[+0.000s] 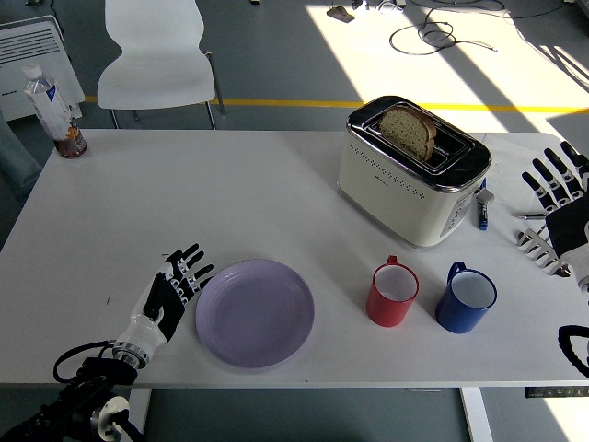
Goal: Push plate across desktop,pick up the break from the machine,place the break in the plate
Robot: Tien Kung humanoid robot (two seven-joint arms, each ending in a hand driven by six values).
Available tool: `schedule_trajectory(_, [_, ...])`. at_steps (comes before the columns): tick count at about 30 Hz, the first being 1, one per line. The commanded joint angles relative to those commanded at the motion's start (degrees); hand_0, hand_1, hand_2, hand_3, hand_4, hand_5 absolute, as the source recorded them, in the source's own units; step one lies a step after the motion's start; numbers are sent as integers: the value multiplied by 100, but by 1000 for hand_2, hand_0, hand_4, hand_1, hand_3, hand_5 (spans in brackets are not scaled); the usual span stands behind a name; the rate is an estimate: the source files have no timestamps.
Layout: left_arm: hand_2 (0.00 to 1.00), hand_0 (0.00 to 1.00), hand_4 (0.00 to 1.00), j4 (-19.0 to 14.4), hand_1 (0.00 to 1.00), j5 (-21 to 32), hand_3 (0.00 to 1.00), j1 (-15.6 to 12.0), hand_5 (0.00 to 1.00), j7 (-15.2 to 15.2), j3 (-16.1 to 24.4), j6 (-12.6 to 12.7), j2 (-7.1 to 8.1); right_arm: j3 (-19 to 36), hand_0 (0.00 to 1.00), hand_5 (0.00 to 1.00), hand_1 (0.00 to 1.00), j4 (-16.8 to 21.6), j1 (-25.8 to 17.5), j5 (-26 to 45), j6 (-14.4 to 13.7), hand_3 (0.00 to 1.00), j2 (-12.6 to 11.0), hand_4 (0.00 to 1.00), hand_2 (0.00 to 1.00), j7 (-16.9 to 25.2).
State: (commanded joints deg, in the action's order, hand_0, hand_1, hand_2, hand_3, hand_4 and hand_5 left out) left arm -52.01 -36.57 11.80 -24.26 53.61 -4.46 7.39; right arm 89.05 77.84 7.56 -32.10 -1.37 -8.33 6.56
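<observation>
A lilac plate (255,312) lies near the table's front edge, left of centre. My left hand (175,286) rests flat against its left rim, fingers spread and holding nothing. A cream toaster (411,170) stands at the back right with a slice of brown bread (408,131) sticking up out of its slot. My right hand (558,197) hovers at the far right edge, fingers spread, well apart from the toaster.
A red mug (393,295) and a blue mug (466,298) stand right of the plate, in front of the toaster. A marker (482,208) lies beside the toaster. A water bottle (51,106) stands at the back left corner. A white chair (155,55) is behind the table.
</observation>
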Motion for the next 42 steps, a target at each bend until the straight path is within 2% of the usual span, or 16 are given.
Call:
schedule_trajectory(10, [961, 767, 531, 93, 843, 108, 949, 172, 998, 53, -163, -84, -81, -28, 780, 537, 746, -2, -13, 3, -1, 756, 3, 527, 751, 0])
schedule_trajectory(16, [961, 765, 532, 156, 843, 204, 949, 178, 998, 159, -239, -193, -121, -17, 780, 538, 746, 0, -58, -1, -5, 756, -10, 527, 751, 3])
schedule_trajectory(32, [956, 766, 532, 282, 844, 195, 947, 209, 998, 138, -378, -209, -242, -66, 777, 543, 744, -15, -157, 1, -5, 754, 7, 525, 748, 4])
schedule_trajectory(39, [956, 766, 533, 259, 844, 95, 946, 186, 998, 81, -259, -149, -296, -54, 776, 544, 741, -16, -173, -5, -4, 754, 18, 524, 747, 1])
schedule_trajectory(42, [955, 765, 532, 193, 844, -68, 943, 130, 998, -18, -55, -15, -338, -52, 772, 542, 742, -13, -170, -9, -3, 754, 18, 523, 747, 0])
